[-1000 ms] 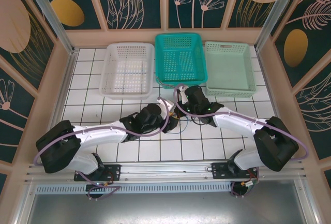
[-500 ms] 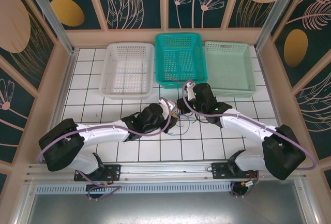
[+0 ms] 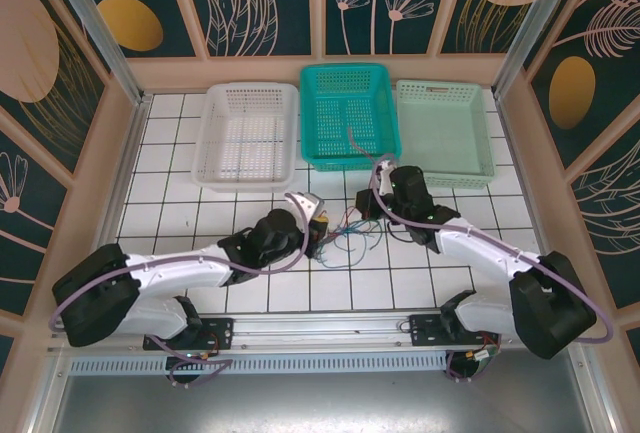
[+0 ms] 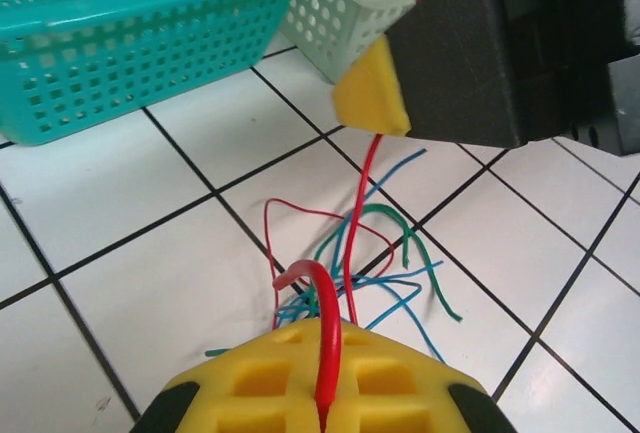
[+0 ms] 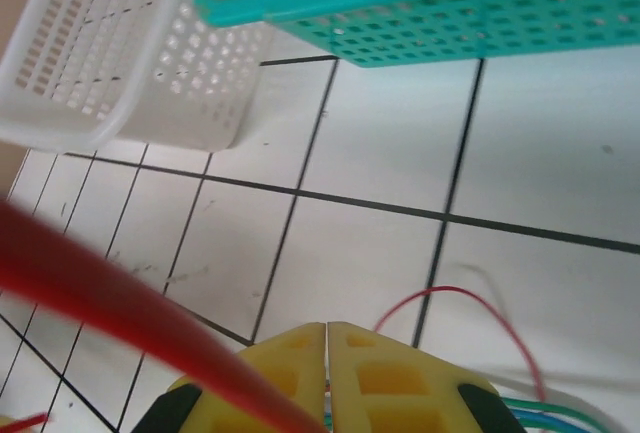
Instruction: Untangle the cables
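The cables [image 3: 350, 238] are a loose tangle of thin red, green and blue wires on the white tiles between the two grippers; the tangle [image 4: 375, 273] also shows in the left wrist view. My left gripper [image 3: 319, 225] [image 4: 325, 338] is shut on a red cable [image 4: 325, 348] whose short end curls over above the jaws. A red strand [image 4: 362, 193] runs tight from the tangle up to my right gripper [image 3: 367, 203] [image 5: 327, 331], which is shut. A red cable end [image 3: 350, 139] sticks up past it over the teal basket. A blurred red cable [image 5: 110, 298] crosses the right wrist view.
Three baskets stand in a row at the back: white [image 3: 247, 182], teal [image 3: 350, 160] and pale green [image 3: 447, 175]. The right gripper is close to the teal basket's front wall [image 5: 420, 28]. Purple arm cables loop beside both wrists.
The grippers were close together over the tangle. They have drawn apart, left gripper slightly to the left, right gripper to the right, and the tangle now lies exposed between them with a red strand stretched.
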`<action>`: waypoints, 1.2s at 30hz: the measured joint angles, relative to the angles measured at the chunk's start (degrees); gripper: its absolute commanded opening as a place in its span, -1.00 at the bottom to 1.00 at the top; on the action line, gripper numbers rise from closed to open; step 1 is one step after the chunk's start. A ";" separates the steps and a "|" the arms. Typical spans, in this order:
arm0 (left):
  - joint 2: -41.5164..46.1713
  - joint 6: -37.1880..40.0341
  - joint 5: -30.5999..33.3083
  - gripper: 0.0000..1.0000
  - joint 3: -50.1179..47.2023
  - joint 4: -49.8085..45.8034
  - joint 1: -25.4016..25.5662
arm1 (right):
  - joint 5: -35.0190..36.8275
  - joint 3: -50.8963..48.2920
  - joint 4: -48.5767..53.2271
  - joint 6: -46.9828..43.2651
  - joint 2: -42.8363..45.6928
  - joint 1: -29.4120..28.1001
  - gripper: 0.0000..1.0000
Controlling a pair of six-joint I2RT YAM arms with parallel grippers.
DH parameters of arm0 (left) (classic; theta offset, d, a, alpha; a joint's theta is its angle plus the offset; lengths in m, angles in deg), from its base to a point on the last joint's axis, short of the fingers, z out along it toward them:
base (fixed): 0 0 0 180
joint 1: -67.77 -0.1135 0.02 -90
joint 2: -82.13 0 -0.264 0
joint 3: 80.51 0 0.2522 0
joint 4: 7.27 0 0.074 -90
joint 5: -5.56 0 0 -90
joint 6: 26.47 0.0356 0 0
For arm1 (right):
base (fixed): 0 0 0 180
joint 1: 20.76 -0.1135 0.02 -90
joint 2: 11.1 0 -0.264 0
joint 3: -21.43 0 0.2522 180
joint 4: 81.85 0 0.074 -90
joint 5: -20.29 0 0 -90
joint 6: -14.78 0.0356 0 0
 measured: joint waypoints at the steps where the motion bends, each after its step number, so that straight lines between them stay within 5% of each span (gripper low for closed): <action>1: 1.27 -0.52 0.52 -1.00 -1.42 1.22 0.00 | -0.31 -0.90 -0.59 1.51 0.20 0.92 -1.00; 8: 9.79 -3.52 3.32 -1.00 -9.57 9.60 0.00 | -1.99 -7.45 -5.75 12.26 4.70 3.63 -1.00; 18: 10.80 -9.46 4.35 -1.00 -15.54 18.58 0.13 | -2.29 -16.98 -17.59 28.81 11.91 3.93 -1.00; 21: 10.88 -10.67 5.44 -0.62 -16.28 20.02 0.15 | -1.95 -16.50 -16.81 28.68 12.68 3.30 -1.00; 27: 16.22 -11.61 14.05 0.35 -16.20 14.75 0.04 | 11.82 -8.63 -3.48 20.57 12.31 -1.92 -1.00; 32: 31.87 -10.12 23.21 0.40 -17.35 6.62 -0.07 | 19.37 -5.75 3.17 16.65 11.76 -4.22 -1.00; 36: 38.80 -4.46 21.73 0.38 -15.96 0.57 -0.07 | 21.77 -5.27 5.79 14.53 9.18 -4.68 -1.00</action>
